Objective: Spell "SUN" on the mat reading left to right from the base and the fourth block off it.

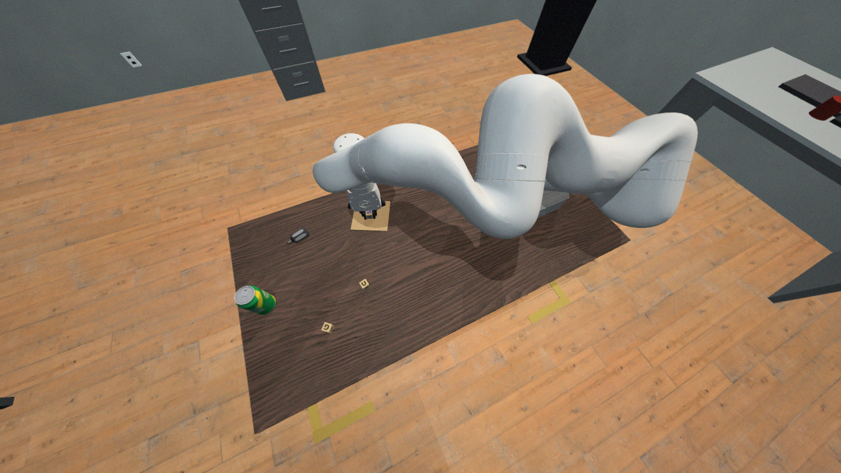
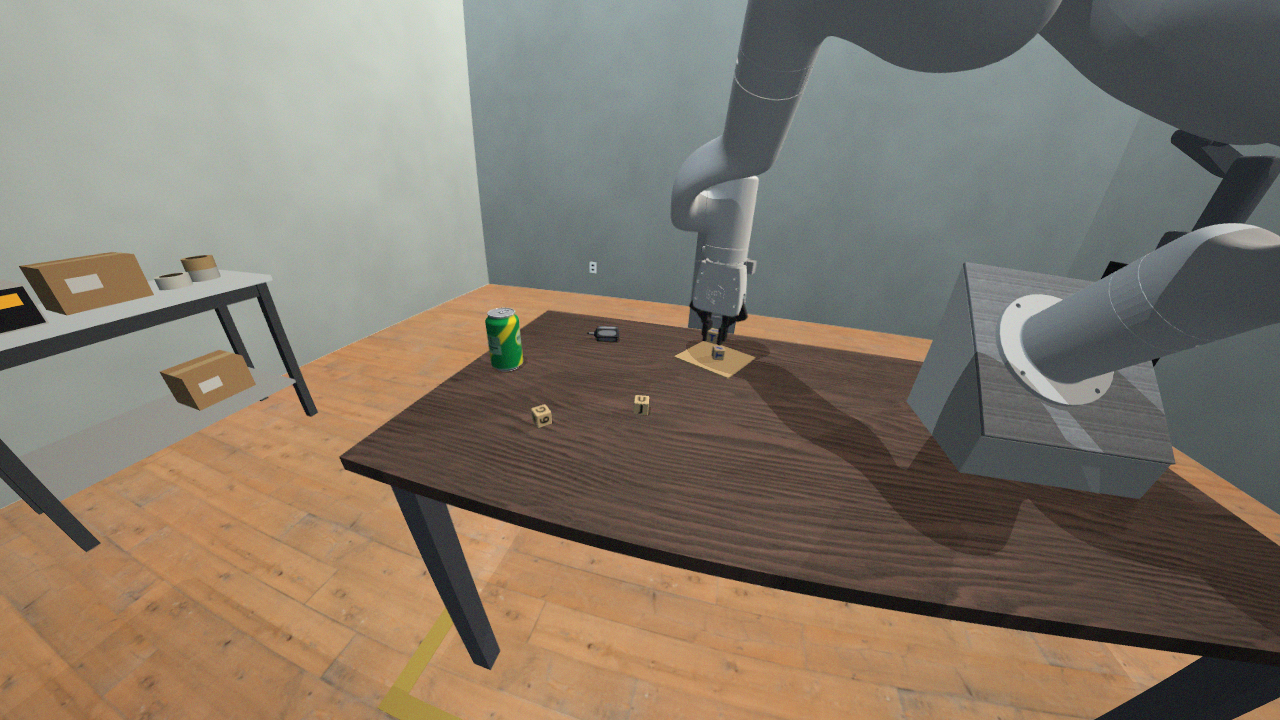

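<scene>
A small tan mat [image 1: 371, 222] lies at the far side of the dark table, and it also shows in the exterior view [image 2: 707, 361]. One letter block [image 2: 716, 352] sits on it; its letter is too small to read. My gripper [image 2: 713, 333] hangs straight down just over the mat, shut on another letter block [image 2: 712, 335] held a little above the first. In the top view my gripper [image 1: 369, 213] hides both blocks. A block with "U" [image 1: 364, 284] [image 2: 640, 403] and a block with "G" [image 1: 327, 326] [image 2: 540, 415] lie on the table off the mat.
A green can [image 1: 255, 299] [image 2: 503, 339] stands near the table's left edge. A small dark object [image 1: 297, 236] [image 2: 606, 334] lies left of the mat. My grey base block [image 2: 1038, 385] stands on the table's right part.
</scene>
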Controlling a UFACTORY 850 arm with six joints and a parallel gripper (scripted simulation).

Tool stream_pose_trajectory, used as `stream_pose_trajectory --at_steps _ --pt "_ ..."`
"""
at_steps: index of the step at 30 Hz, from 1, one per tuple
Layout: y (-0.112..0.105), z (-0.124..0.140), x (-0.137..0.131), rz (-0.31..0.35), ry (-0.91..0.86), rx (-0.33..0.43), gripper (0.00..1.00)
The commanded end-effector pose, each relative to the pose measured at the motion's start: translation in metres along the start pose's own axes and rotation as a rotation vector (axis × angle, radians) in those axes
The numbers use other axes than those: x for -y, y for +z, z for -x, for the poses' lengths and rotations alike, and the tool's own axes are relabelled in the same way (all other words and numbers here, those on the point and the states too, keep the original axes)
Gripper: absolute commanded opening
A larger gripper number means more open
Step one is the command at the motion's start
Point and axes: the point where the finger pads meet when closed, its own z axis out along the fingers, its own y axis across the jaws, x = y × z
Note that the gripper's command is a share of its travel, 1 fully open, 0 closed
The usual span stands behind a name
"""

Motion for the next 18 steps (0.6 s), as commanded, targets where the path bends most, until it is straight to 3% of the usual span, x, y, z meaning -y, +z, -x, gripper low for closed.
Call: stream_pose_trajectory --at_steps 1,10,18 --pt "0.024 0.000 0.002 -0.003 -0.001 0.000 0.23" --pt "0.046 0.000 0.003 -0.003 -0.001 0.000 0.23" --pt "0.049 0.000 0.003 -0.003 -0.001 0.000 0.23"
